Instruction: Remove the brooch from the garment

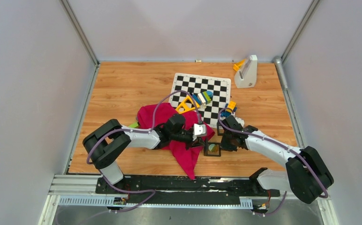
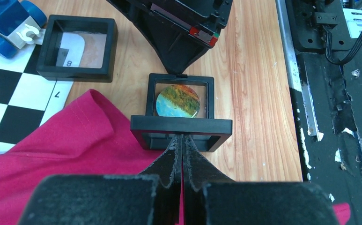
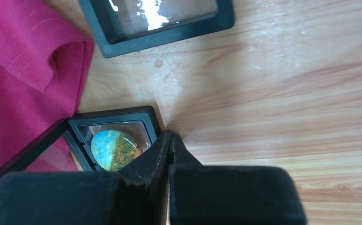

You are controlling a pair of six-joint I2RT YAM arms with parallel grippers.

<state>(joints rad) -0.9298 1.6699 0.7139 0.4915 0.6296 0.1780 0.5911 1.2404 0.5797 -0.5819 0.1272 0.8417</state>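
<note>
The brooch (image 1: 211,148), a small round disc with a blue, green and orange picture, lies inside an open black square frame (image 2: 181,78) on the wood, beside the magenta garment (image 1: 167,119). The brooch (image 2: 177,101) is off the cloth (image 2: 52,154). My left gripper (image 2: 182,137) is shut, its tips against the frame's raised lid (image 2: 181,124); whether it pinches the lid I cannot tell. My right gripper (image 3: 169,135) is shut, its tips at the frame's corner next to the brooch (image 3: 115,150). The garment (image 3: 19,70) lies to the left there.
A second black frame (image 2: 78,47) stands on the wood by the chequered board (image 1: 202,93). Coloured toy blocks (image 1: 202,97) and a yellow triangle (image 1: 184,105) lie on the board. A white stand (image 1: 246,72) is at the back right. The black rail (image 1: 188,185) runs along the near edge.
</note>
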